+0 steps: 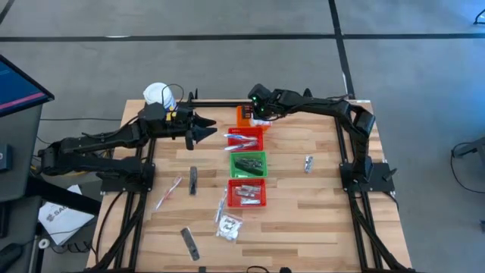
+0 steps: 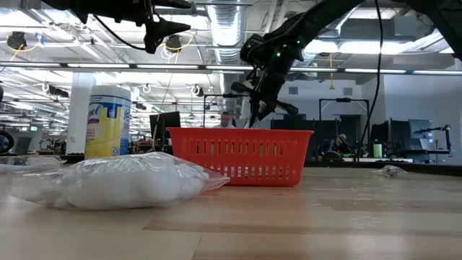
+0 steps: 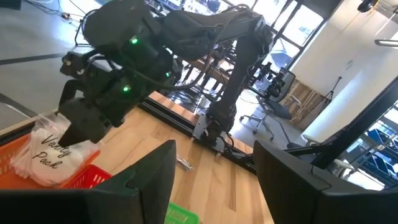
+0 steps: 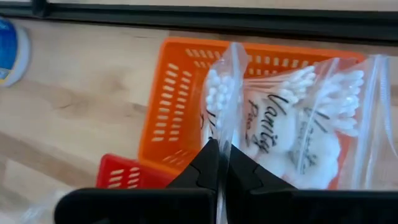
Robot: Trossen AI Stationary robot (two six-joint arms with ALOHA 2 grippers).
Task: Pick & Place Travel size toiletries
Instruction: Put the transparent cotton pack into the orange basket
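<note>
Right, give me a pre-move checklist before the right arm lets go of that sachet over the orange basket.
1. Right gripper shut on the clear sachet: ok.
2. Sachet hangs over the orange basket: ok.
3. Room in the basket: not ok; other sachets already fill it and stick up past the rim.
4. Left gripper open, holding nothing, apart from the right one: ok.
5. Red basket next to the orange one out of the drop path: ok.
</note>
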